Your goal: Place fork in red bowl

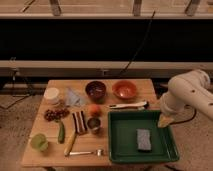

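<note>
The fork (pixel 86 152) lies flat near the front edge of the wooden table (pixel 115 82), with its tines pointing right. The red bowl (pixel 124 90) stands at the back of the table, right of centre and beside a dark maroon bowl (pixel 95 91). My white arm reaches in from the right. The gripper (pixel 164 121) hangs over the right rim of a green tray (pixel 142 114), well away from both the fork and the red bowl. It is open and holds nothing.
A grey sponge (pixel 144 139) lies in the tray. A white-handled knife (pixel 128 105) lies between the tray and the bowls. On the left are an orange (pixel 93 110), a metal cup (pixel 93 123), a brown bar (pixel 80 121), a yellow piece (pixel 70 143), a cucumber (pixel 61 132), a green cup (pixel 39 142) and a white tub (pixel 51 95).
</note>
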Robot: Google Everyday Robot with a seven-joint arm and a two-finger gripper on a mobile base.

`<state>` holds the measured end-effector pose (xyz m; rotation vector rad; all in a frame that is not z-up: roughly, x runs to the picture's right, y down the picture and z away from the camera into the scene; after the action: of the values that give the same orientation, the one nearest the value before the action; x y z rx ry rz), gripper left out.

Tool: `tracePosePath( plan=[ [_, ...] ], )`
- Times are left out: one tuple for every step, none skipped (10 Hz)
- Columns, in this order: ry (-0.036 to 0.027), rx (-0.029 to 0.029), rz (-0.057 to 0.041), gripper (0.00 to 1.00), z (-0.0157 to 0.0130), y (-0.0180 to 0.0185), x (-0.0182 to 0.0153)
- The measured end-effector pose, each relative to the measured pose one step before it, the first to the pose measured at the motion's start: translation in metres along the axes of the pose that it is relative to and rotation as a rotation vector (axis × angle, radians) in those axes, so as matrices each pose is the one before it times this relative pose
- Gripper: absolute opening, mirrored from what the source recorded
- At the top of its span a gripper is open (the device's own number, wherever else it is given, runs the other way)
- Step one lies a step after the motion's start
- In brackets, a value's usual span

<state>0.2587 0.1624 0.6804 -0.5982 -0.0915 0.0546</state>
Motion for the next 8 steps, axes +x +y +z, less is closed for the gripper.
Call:
tracePosePath(
  plan=[
    [-0.03072,-0.01345,-0.00191,0.65,0.01105,0.01774,-0.0044],
    [-0.04757,-0.02423,-0.0014,0.65,0.02032,0.02576,-0.0058],
    [-0.03148,-0.01741,-0.00506,0.65,0.01376,0.01253,-0.0077],
    [-0.0358,-0.01953,-0.00639,0.65,0.01342,0.01223,-0.01109],
    [-0.03917,-0.01876,-0.0093,0.65,0.01138,0.00907,-0.01459],
    [-0.04005,-0.0107,-0.0092,0.65,0.0068,0.00434,-0.01567],
    [-0.03206,-0.00464,-0.01152,0.65,0.00009,0.00087,-0.01259],
    [-0.02416,-0.00344,-0.01362,0.65,-0.00317,0.00034,-0.01076]
  ],
)
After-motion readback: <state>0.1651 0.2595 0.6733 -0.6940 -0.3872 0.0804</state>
